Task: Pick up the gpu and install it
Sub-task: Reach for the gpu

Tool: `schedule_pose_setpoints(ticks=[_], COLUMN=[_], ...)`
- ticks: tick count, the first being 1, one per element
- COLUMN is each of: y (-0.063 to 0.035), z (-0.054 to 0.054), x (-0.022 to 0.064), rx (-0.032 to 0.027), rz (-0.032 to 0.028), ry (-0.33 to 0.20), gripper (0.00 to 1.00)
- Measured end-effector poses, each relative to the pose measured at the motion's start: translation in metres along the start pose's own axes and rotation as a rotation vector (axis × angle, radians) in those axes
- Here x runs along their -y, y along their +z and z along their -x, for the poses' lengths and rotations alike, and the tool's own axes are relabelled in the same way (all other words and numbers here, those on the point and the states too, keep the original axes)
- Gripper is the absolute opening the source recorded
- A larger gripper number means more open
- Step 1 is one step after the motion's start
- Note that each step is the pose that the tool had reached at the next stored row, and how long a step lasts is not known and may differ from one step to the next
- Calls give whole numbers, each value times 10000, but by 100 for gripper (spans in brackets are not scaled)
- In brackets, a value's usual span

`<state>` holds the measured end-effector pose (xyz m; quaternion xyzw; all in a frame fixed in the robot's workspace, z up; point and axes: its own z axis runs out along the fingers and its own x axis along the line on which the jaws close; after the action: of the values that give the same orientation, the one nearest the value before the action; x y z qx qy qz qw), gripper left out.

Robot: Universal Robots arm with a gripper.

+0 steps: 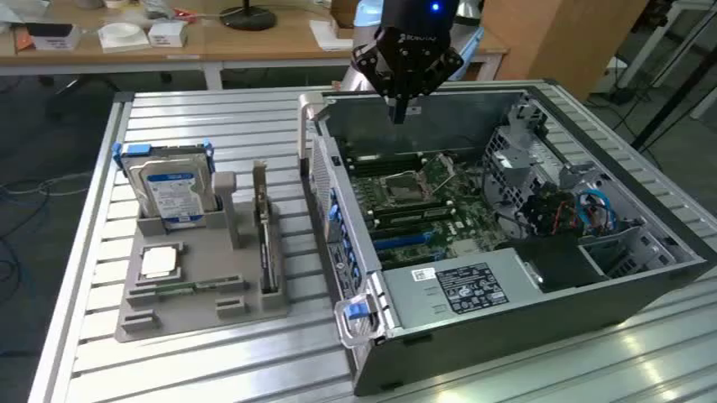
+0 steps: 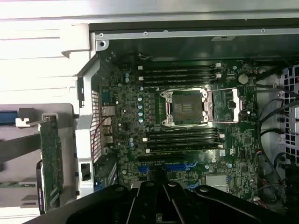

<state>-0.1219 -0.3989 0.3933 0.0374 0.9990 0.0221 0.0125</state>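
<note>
The gpu (image 1: 264,231) stands on its long edge in a slot of the grey parts holder (image 1: 207,315), to the exterior view's left of the open computer case (image 1: 538,294). The wrist view shows the gpu (image 2: 50,158) as a green card beside the case's rear wall. My gripper (image 1: 398,111) hangs shut and holds nothing, above the far end of the case and well apart from the gpu. In the wrist view my gripper (image 2: 156,179) points down over the motherboard (image 2: 187,140), near its blue expansion slots (image 2: 180,166).
A silver blue-labelled hard drive (image 1: 168,191) stands upright in the holder, with a processor chip (image 1: 160,262) and a green memory stick (image 1: 180,288) lying nearer the front. Cables and a drive cage (image 1: 560,201) fill the case's right side. The slatted metal table (image 1: 201,117) lies around them.
</note>
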Motion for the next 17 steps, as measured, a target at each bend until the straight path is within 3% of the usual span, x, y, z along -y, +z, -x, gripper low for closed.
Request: schedule_pose_setpoints(ticks=[17], y=[1], z=[-77], x=[6], rx=[1], rz=[0], ry=[1], gripper=[11])
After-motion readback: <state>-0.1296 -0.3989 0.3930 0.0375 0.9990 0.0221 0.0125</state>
